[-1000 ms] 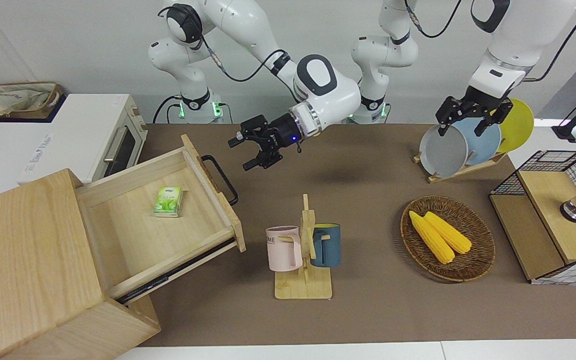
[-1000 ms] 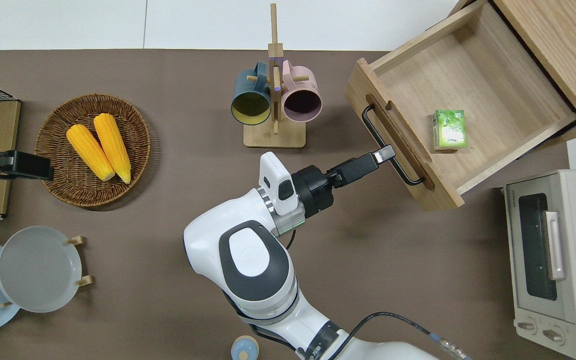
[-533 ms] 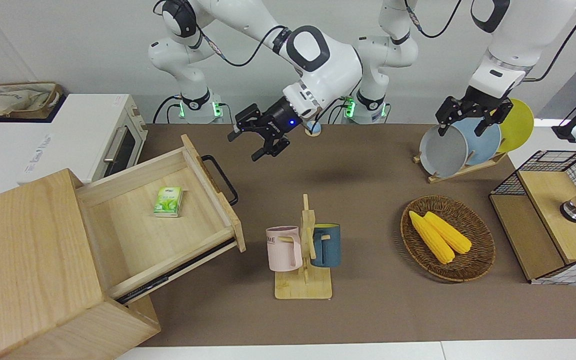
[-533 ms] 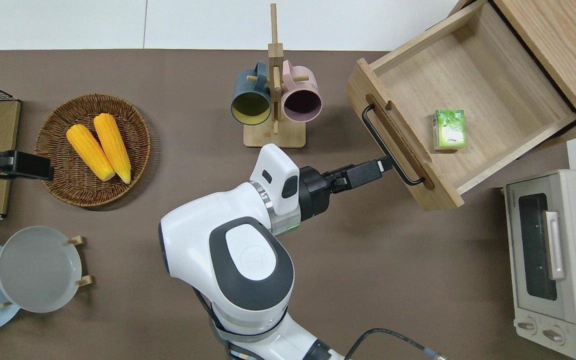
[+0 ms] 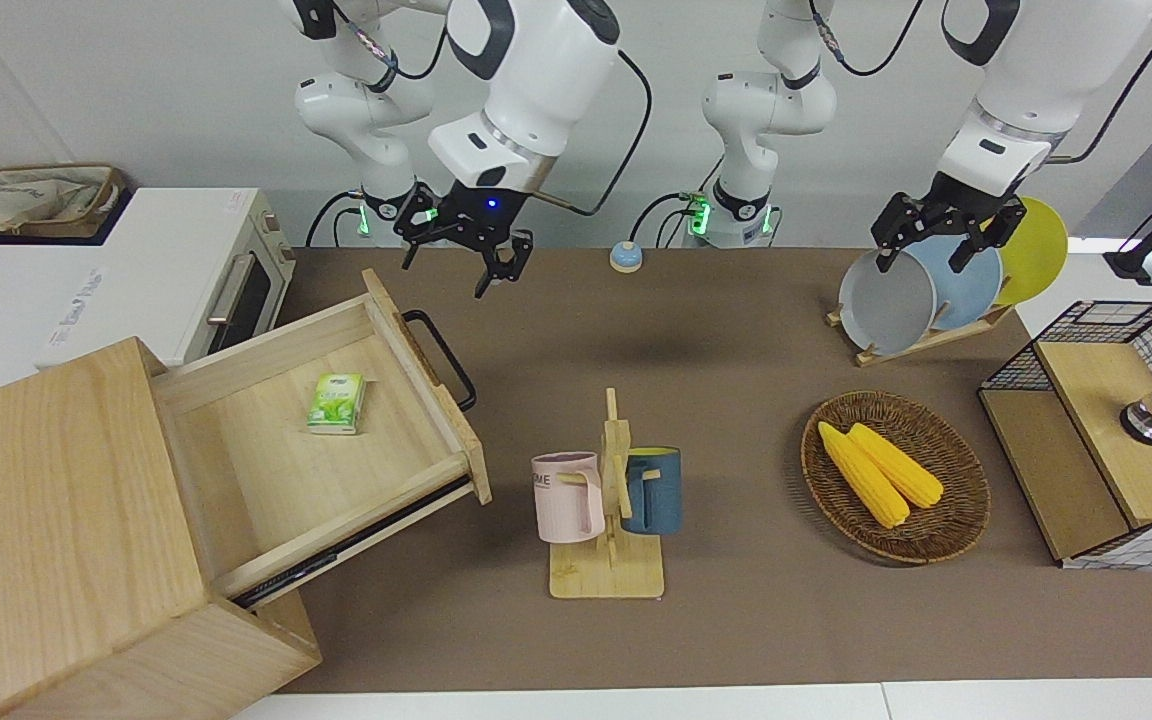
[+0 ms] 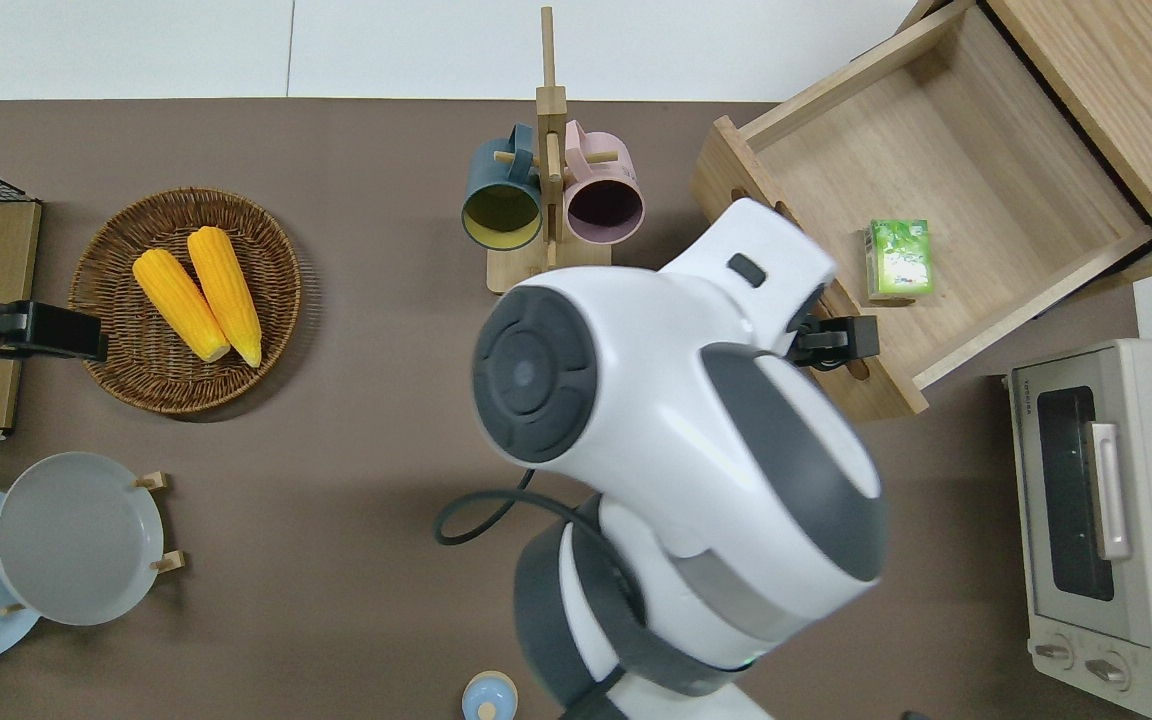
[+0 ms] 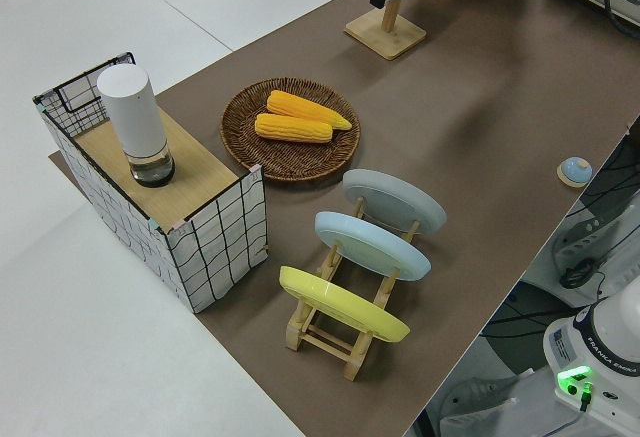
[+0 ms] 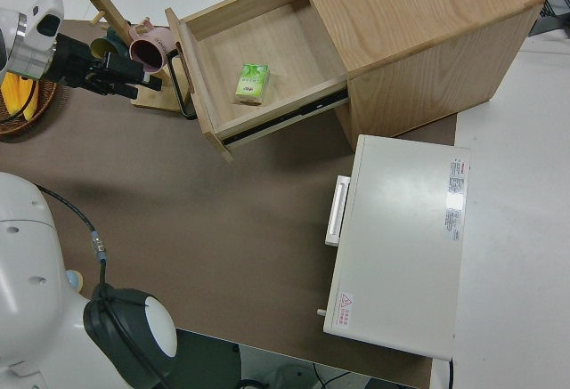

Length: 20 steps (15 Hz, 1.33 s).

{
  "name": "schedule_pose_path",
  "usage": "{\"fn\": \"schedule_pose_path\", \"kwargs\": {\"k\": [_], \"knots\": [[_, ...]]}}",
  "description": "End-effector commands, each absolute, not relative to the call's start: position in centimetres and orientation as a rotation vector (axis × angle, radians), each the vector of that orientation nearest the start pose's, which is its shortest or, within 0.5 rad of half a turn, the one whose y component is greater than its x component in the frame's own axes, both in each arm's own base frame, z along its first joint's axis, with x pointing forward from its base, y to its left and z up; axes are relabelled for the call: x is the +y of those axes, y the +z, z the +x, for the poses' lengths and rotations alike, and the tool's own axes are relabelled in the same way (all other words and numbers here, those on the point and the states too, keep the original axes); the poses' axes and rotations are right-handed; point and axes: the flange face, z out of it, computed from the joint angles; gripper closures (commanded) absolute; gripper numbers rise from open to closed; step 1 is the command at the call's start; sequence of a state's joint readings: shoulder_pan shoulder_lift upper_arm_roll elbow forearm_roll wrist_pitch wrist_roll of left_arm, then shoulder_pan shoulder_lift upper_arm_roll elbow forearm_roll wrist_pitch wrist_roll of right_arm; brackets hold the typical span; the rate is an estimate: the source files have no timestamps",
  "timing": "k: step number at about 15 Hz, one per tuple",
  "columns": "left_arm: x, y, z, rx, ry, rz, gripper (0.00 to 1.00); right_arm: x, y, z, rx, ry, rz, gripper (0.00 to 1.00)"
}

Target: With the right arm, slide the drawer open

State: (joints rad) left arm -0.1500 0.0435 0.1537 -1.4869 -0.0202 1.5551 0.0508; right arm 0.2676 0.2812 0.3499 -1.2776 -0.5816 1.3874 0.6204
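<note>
The wide light-wood drawer (image 5: 266,460) stands pulled far out of the pale wooden cabinet (image 5: 46,500). Its black bar handle (image 5: 441,355) is free. It also shows in the overhead view (image 6: 946,160) and the right side view (image 8: 285,60). A small green packet (image 5: 337,402) lies in the drawer. My right gripper (image 5: 451,268), with its blue wrist light, is open and empty, up in the air. In the overhead view its arm hides most of it; a black part (image 6: 841,340) shows over the drawer's front panel. My left gripper (image 5: 926,255) is parked and open.
A white toaster oven (image 5: 166,270) stands beside the cabinet, nearer to the robots. A wooden mug stand (image 5: 606,500) with a pink and a blue mug is mid-table. A basket with corn (image 5: 896,475), a plate rack (image 5: 936,290) and a wire-mesh rack (image 5: 1106,430) are at the left arm's end.
The right arm has swung up and away from the handle toward the toaster oven's end, and its gripper now hangs higher, pointing down. The drawer and the left arm have not moved.
</note>
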Motion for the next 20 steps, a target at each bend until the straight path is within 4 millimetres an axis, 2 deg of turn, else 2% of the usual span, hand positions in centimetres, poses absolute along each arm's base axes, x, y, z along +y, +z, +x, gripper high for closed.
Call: {"fn": "schedule_pose_path", "kwargs": {"k": [1,4,7,10,14,17,20], "knots": [[-0.2,64.1,57.1,0.088,-0.052,-3.137,0.0,23.0,63.0,55.8,0.228,-0.19,-3.419,0.015],[-0.2,64.1,57.1,0.088,-0.052,-3.137,0.0,17.8,64.8,56.6,0.189,-0.103,-3.269,0.015],[-0.2,64.1,57.1,0.088,-0.052,-3.137,0.0,13.0,65.6,57.0,0.079,-0.053,-3.203,0.015],[-0.2,64.1,57.1,0.088,-0.052,-3.137,0.0,9.5,65.5,57.0,0.003,-0.03,-3.194,0.015],[-0.2,64.1,57.1,0.088,-0.052,-3.137,0.0,6.2,65.3,57.2,-0.144,-0.022,-3.176,0.015],[-0.2,64.1,57.1,0.088,-0.052,-3.137,0.0,4.0,64.7,57.9,-0.171,-0.05,-3.112,0.015],[-0.2,64.1,57.1,0.088,-0.052,-3.137,0.0,3.5,64.0,58.4,-0.13,-0.054,-3.1,0.015]]}}
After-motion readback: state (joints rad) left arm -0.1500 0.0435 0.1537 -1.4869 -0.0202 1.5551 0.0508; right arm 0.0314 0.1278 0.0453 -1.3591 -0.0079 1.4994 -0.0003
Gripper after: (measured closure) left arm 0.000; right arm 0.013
